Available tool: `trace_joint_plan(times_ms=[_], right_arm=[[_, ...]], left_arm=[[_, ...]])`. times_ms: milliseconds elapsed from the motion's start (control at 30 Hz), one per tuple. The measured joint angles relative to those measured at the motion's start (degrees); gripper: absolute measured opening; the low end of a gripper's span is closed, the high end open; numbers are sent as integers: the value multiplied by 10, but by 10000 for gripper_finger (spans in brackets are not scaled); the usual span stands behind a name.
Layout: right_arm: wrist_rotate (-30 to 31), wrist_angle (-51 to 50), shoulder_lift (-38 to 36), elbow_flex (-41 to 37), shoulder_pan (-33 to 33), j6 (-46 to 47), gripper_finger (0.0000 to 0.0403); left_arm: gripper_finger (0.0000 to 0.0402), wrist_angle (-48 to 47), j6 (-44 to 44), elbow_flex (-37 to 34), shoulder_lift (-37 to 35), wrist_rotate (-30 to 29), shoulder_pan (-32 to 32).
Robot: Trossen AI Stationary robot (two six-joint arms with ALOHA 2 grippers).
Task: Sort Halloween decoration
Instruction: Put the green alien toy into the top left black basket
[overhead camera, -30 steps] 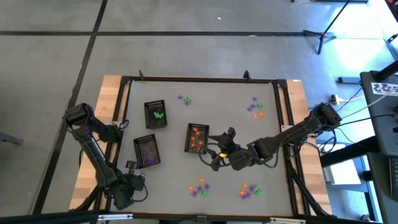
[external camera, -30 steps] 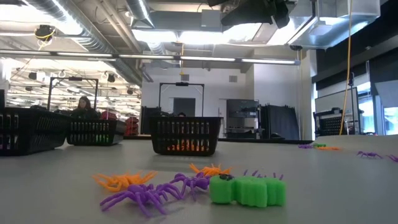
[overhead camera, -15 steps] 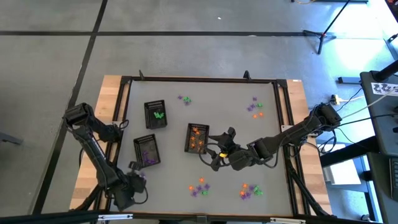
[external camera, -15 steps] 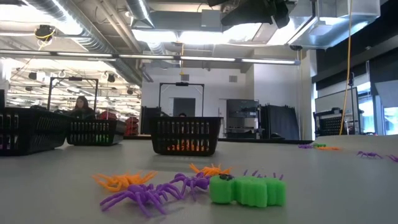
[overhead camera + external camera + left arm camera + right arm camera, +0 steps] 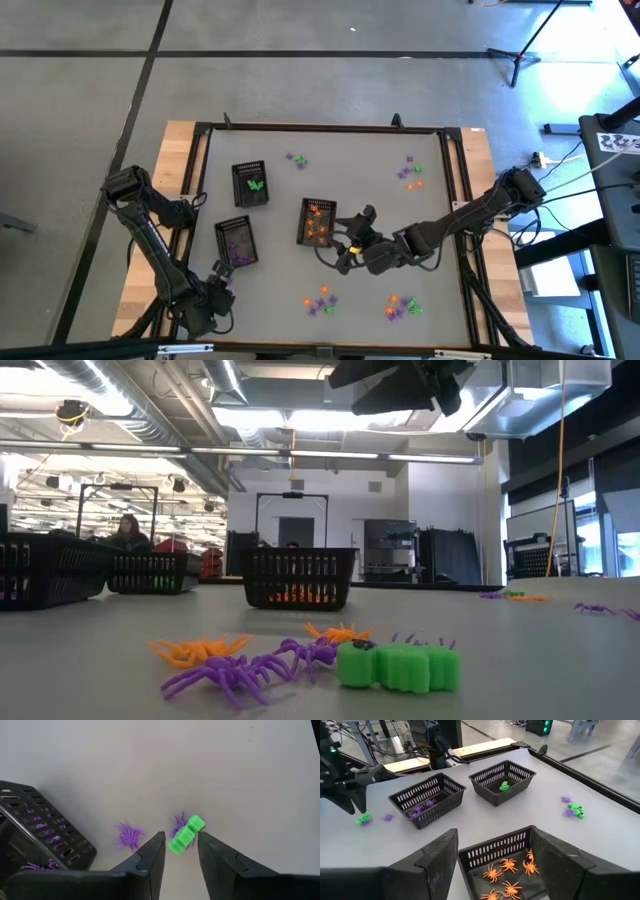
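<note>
Grey tabletop [image 5: 435, 262]: left gripper [image 5: 180, 851], near the purple tray [image 5: 236, 242], has just been parted and a green trinket [image 5: 185, 834] lies freed between its fingers, beside purple spiders [image 5: 129, 835], so that piece is judged unsorted. Right gripper [image 5: 492, 852] is held wide, empty, over the orange tray [image 5: 507, 865].

Room: ceiling lights [image 5: 300, 418] glowing above grey table [image 5: 330, 215]; person [image 5: 128, 532] sitting beyond table; grey floor [image 5: 300, 60] surrounding it.

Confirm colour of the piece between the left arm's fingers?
Bright green piece, clearest in the left wrist view.
</note>
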Motion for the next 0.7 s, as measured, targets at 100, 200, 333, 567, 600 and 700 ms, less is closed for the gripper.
trace_joint_plan(times_ms=[100,200,333,567,600,700], right_arm=[[0,6,0,0,-3,0,246],[-2,10,0,0,-3,0,246],[-3,9,0,0,-3,0,246],[-4,10,0,0,-2,0,246],[-4,10,0,0,-2,0,246],[-4,9,0,0,-2,0,246]], left_arm=[[109,0,0,0,0,0,0],[109,0,6,0,0,-1,0],[109,0,23,0,0,-7,0],[109,3,31,-13,0,3,0],[109,6,31,-18,0,13,0],[109,20,46,-28,0,29,0]])
